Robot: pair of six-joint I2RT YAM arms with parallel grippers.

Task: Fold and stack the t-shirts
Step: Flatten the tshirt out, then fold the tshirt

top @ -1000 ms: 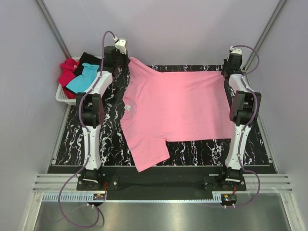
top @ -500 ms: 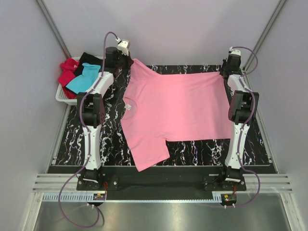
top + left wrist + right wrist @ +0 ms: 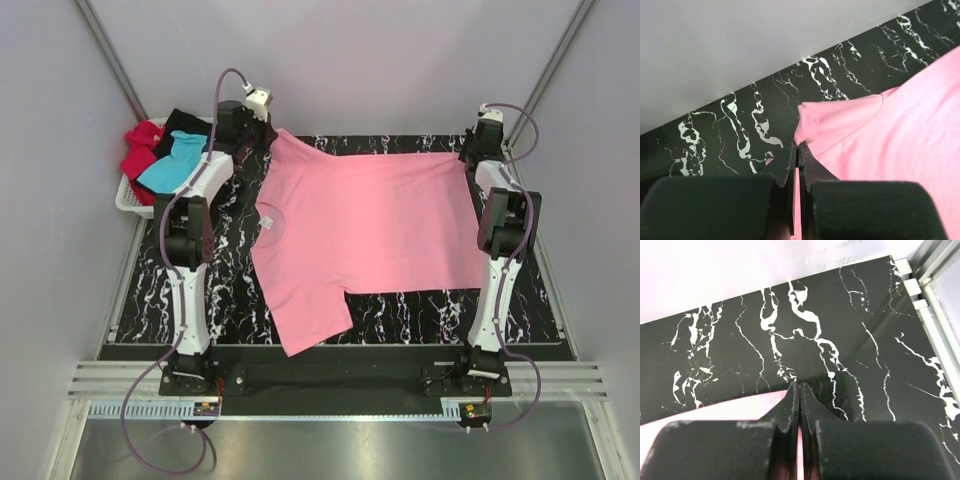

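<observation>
The pink t-shirt (image 3: 365, 230) lies spread flat on the black marbled table (image 3: 410, 310), its small white label (image 3: 267, 222) at the collar on the left. My left gripper (image 3: 268, 133) is shut on the far-left sleeve (image 3: 840, 120); pink cloth shows between its fingers (image 3: 790, 165). At the far right, my right gripper (image 3: 468, 152) is shut on the shirt's hem corner, with a sliver of pink cloth (image 3: 715, 410) beside its fingers (image 3: 810, 405). The turquoise (image 3: 172, 163), red (image 3: 140, 150) and black (image 3: 185, 123) t-shirts sit piled in the basket.
A white plastic basket (image 3: 128, 200) stands off the table's far-left corner. Grey walls close in behind and on both sides. A metal rail (image 3: 935, 335) borders the table's right edge. Both arm bases sit at the near edge.
Both grippers have moved only slightly, leaving the pink shirt's far side much as it was. The rest of the shirt has barely shifted.
</observation>
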